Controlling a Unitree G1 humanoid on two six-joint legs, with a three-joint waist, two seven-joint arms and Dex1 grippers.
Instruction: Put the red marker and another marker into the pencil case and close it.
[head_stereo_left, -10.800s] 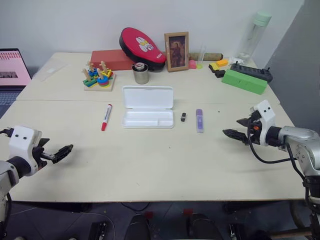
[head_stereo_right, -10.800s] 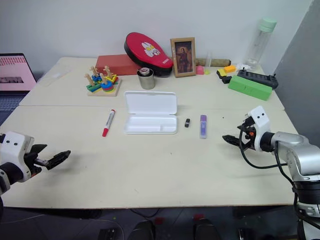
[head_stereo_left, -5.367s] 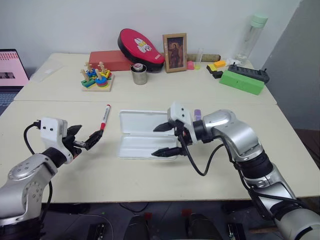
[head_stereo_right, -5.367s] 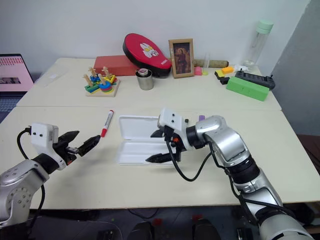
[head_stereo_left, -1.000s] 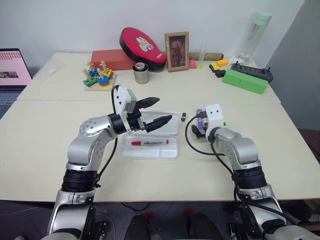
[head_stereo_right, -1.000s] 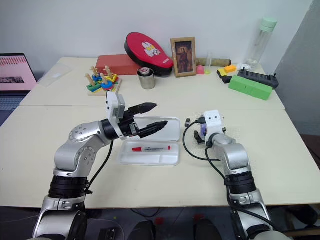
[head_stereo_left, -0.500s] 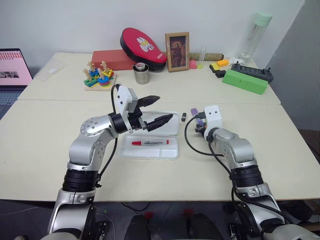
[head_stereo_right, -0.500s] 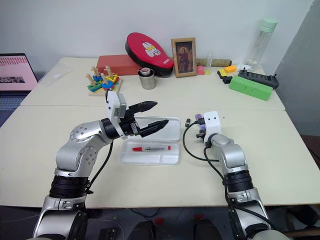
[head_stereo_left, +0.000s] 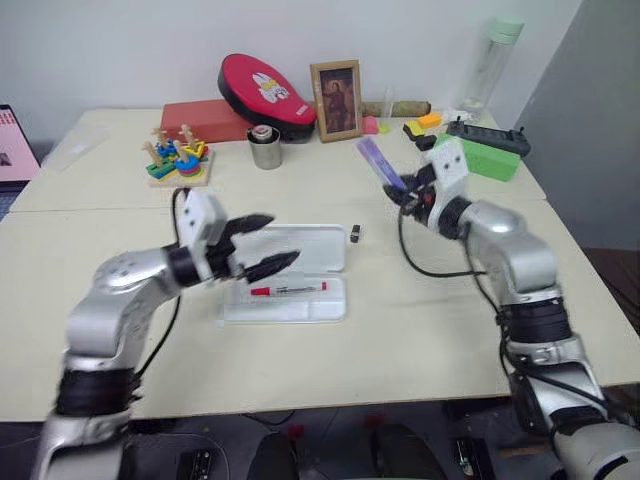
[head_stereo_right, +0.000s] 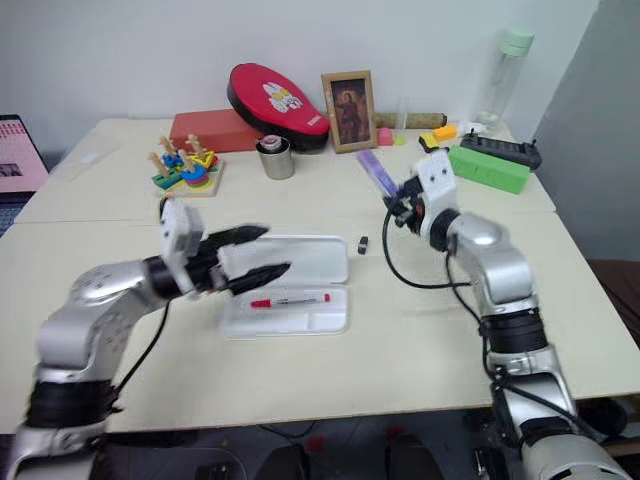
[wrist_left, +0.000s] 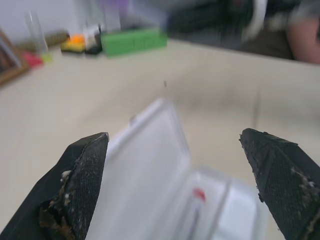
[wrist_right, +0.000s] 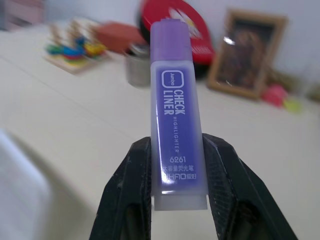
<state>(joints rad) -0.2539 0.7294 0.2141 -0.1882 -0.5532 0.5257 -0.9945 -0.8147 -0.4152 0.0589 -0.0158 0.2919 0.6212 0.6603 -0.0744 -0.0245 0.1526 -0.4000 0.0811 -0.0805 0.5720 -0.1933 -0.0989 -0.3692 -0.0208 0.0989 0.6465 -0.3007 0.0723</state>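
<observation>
Purple highlighter (wrist_right: 177, 135) pinched at base in right claw (wrist_right: 176, 200), raised above table (head_stereo_right: 400, 340). Red marker (head_stereo_right: 291, 299) in open pencil case (head_stereo_right: 285, 312). Left claw (head_stereo_right: 252, 255) wide, empty, probably over lid. Next: lower highlighter flat beside marker, release low.

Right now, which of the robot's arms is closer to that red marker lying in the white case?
The left. Its open gripper hovers just above the red marker in the pencil case. The right gripper is raised well off to the side, jaws clamped on the purple highlighter.
</observation>
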